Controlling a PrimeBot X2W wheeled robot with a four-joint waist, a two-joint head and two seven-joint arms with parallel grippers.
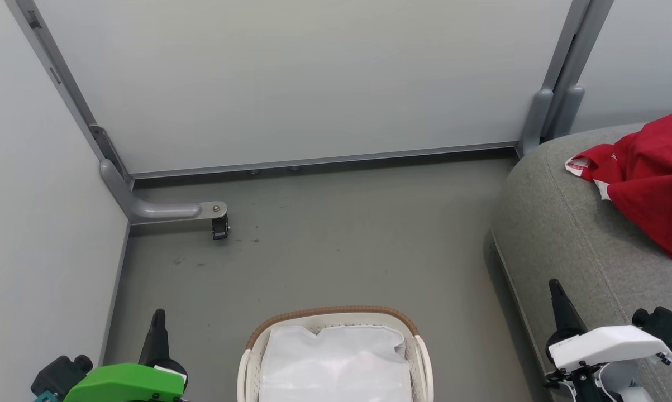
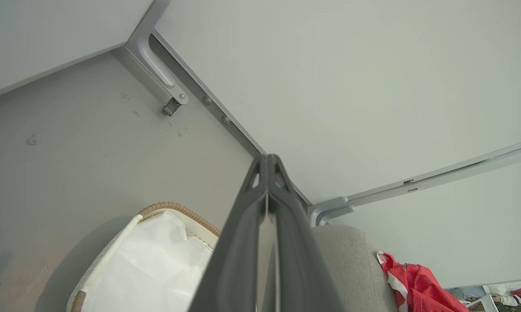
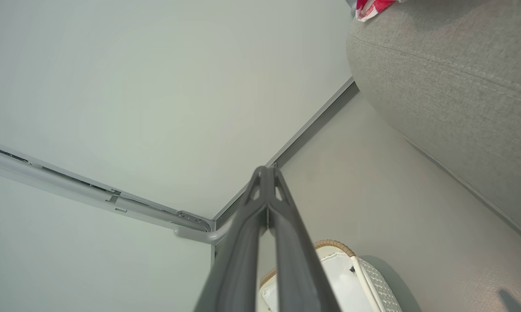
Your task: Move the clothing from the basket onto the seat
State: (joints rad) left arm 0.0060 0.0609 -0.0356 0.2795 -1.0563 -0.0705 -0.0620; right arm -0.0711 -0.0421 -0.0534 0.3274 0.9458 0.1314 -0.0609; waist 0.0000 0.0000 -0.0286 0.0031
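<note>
Low in the head view's centre I see the basket (image 1: 336, 310) on the floor (image 1: 341, 240), white liner (image 1: 336, 357) inside, while the clothing (image 1: 651, 178) lies in a red heap on the seat (image 1: 559, 234) at the right edge. My left tool (image 1: 158, 318) sits lower left and my right tool (image 1: 555, 290) lower right. Left wrist view: fingers pressed together, clenched empty. Right wrist view: likewise clenched empty, with the basket rim beneath.
</note>
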